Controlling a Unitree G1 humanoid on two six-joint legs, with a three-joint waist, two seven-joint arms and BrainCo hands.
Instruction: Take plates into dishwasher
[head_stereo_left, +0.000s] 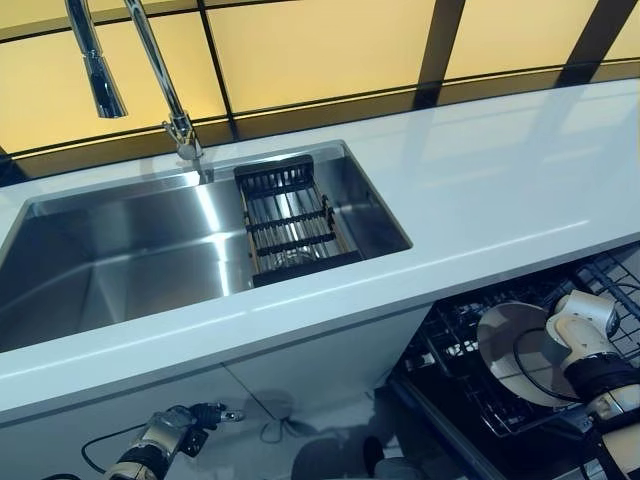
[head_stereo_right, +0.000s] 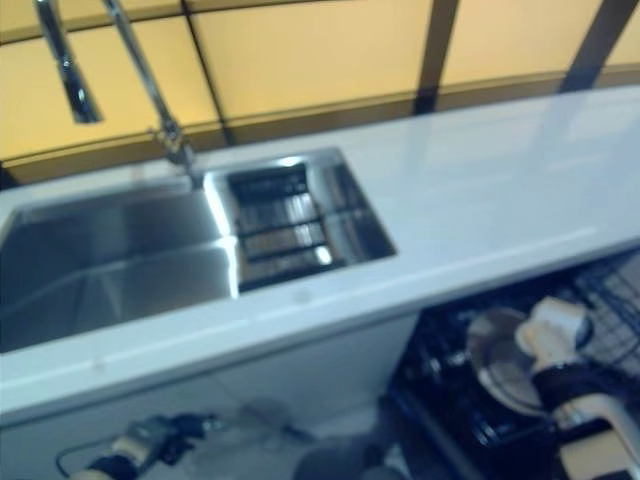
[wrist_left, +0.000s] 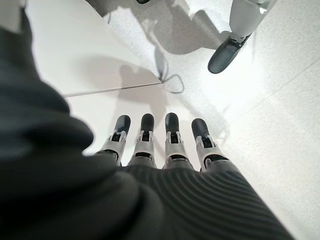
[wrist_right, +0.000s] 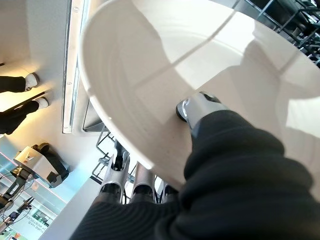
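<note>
We see the right robot hand (head_stereo_left: 583, 318) pinching a white plate (head_stereo_left: 512, 345), thumb (wrist_right: 197, 107) on its face and fingers (wrist_right: 116, 167) behind its rim, holding it tilted over the open dishwasher rack (head_stereo_left: 470, 330) below the white tabletop (head_stereo_left: 500, 190). The left robot hand (wrist_left: 165, 145) hangs in front of the white cabinet, its fingers straight and empty.
</note>
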